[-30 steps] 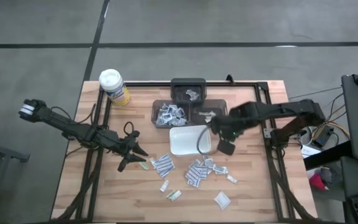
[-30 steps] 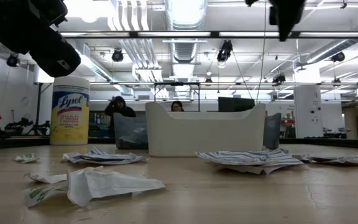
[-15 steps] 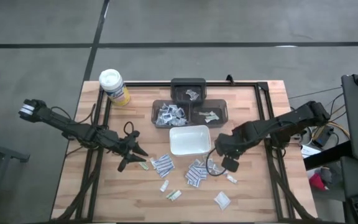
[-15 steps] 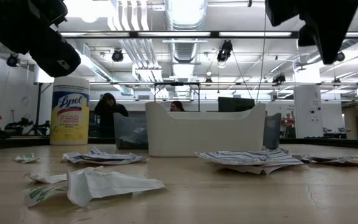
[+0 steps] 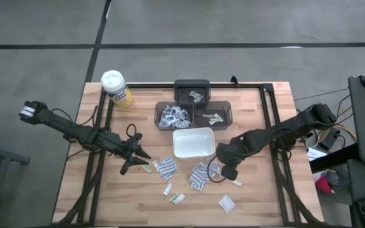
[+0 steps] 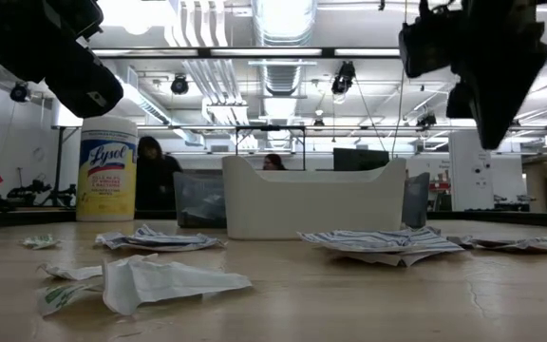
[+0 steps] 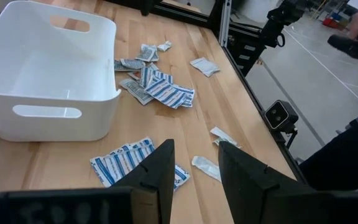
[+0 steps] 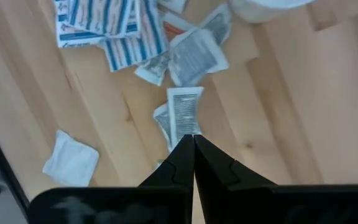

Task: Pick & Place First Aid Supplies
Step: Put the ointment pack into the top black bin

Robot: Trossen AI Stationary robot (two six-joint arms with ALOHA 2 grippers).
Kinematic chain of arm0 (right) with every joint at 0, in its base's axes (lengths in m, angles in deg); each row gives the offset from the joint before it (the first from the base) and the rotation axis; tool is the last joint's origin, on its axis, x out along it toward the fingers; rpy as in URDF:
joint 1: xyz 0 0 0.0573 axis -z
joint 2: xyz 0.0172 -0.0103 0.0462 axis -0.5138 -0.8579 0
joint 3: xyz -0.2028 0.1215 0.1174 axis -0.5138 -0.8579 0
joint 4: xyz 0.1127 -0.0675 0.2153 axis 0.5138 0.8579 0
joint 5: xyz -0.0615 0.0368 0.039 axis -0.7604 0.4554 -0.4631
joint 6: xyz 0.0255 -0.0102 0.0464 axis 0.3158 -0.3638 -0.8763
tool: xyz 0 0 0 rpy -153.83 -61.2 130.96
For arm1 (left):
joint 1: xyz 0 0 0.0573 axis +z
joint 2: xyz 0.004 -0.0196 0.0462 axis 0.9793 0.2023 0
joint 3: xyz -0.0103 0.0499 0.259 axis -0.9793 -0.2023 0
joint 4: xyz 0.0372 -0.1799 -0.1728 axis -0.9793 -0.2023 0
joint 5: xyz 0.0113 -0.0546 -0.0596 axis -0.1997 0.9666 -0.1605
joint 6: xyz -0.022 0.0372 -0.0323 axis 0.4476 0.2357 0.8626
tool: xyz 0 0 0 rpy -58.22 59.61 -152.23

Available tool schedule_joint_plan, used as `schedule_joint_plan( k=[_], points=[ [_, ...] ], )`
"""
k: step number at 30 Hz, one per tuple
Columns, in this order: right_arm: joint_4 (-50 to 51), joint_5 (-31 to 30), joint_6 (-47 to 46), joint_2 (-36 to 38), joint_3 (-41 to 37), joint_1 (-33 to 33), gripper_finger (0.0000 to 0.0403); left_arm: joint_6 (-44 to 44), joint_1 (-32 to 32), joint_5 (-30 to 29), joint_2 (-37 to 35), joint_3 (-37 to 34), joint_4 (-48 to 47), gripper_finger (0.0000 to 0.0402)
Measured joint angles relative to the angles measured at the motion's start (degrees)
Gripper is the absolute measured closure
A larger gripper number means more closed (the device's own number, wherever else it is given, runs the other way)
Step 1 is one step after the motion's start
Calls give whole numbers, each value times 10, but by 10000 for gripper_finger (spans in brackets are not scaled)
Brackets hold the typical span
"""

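As seen from straight above, the first aid supplies (image 5: pixel 199 174) lay scattered flat over the near half of the bench (image 5: pixel 258 190), most of them just in front of the white tray (image 5: pixel 192 142), a few more farther toward the near edge. Their print was too small to read there. The right pincer (image 5: pixel 223 172) hung over the right side of that scatter, its tips hidden under the arm. The left pincer (image 5: pixel 136 161) sat to the left of the packets, fingers parted with nothing between them. Behind the tray stood three dark bins (image 5: pixel 192 107) holding more packets, and a yellow canister (image 5: pixel 115 87) at the far left corner.

From bench height, the packets (image 6: pixel 378 243) showed only as thin crumpled edges, and the tray (image 6: pixel 311 198) hid all but the ends of the bins behind it. The right arm's dark bulk hung at top right, cut off by the frame. A person (image 6: pixel 150 171) stood far back beside the canister (image 6: pixel 107 169).

Past the left pincer (image 7: pixel 194 171), blue-striped packets (image 7: pixel 129 163) lay with their long sides slanting away from the tray (image 7: pixel 48 93); the bench edge ran just beyond.

Past the right pincer (image 8: pixel 193 152), clenched to a point and empty, a grey printed packet (image 8: pixel 182 115) lay with its long axis in line with the fingers, right at the tips; whether they touched it could not be told.
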Motion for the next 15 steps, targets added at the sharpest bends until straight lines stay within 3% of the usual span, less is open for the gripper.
schedule_joint_plan(
  k=[7, 15],
  points=[
    [-86, 24, 0, 0, -47, -14, 389, 0, 0, 0, 0, 0, 0, 284],
    [-99, 20, 32, 0, -51, -18, 341, -1, 0, 0, 0, 0, 0, 284]
  ],
)
